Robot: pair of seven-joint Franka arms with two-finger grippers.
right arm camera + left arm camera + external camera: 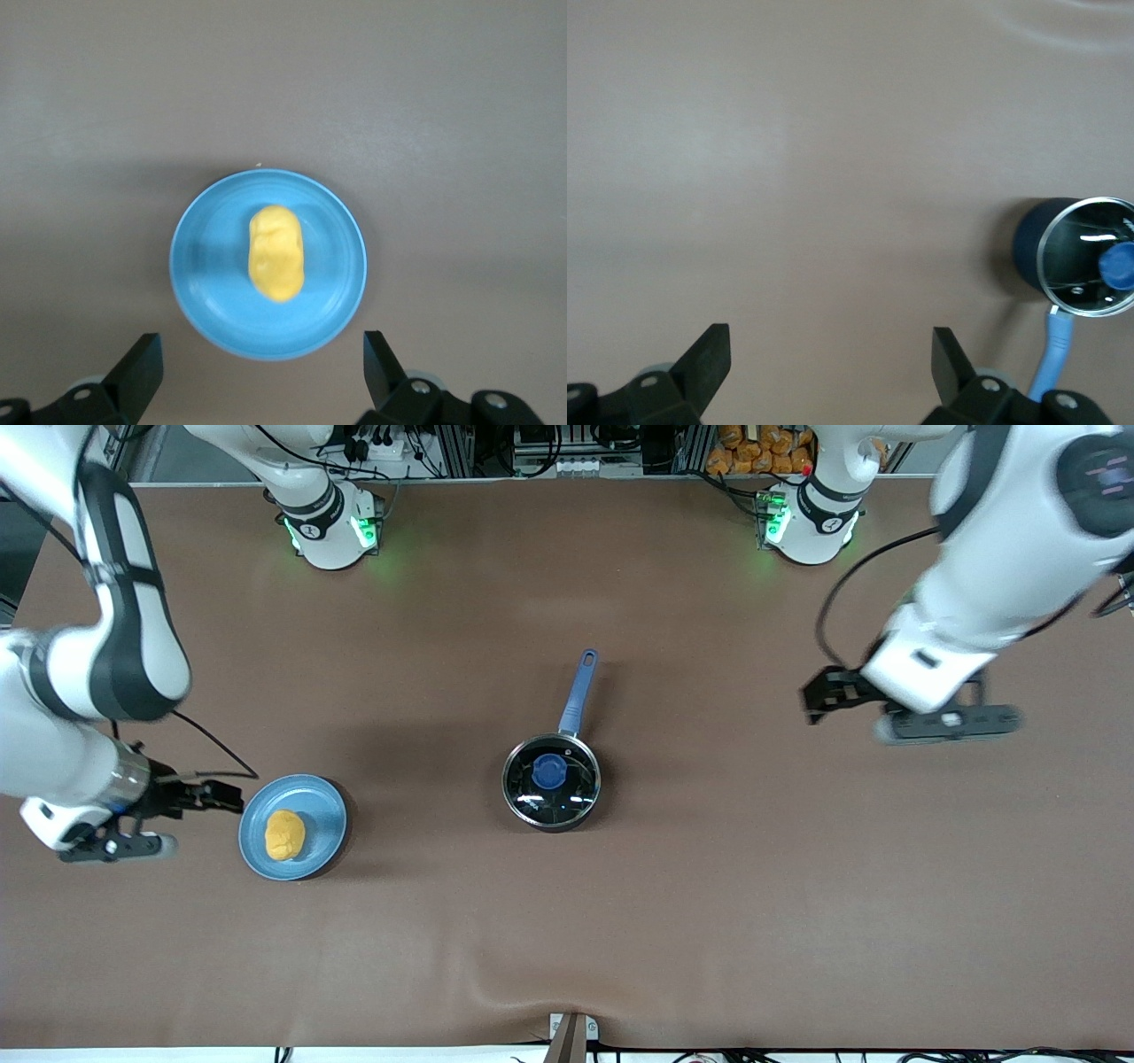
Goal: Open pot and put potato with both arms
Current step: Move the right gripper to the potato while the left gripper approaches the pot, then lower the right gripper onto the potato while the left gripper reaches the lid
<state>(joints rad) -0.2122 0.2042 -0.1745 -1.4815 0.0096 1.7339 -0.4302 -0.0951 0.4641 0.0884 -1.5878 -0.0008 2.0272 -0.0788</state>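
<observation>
Yellow-orange, the potato [276, 252] lies on a blue plate [205, 292] just ahead of the right gripper [261, 372] and its spread fingers [142, 363]. The lidded pot [551, 781] sits mid-table, well off to one side of the left gripper [831, 367], whose fingers [709, 354] are also spread over bare table [709, 886].

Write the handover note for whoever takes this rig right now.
Left end effector: open, empty, over bare table toward the left arm's end.
Right end effector: open, empty, beside the plate.
Pot: mid-table, lid on.
Potato: on the plate, toward the right arm's end.
Done: nothing.
To do: lift the lid, put the potato in the pot.
</observation>
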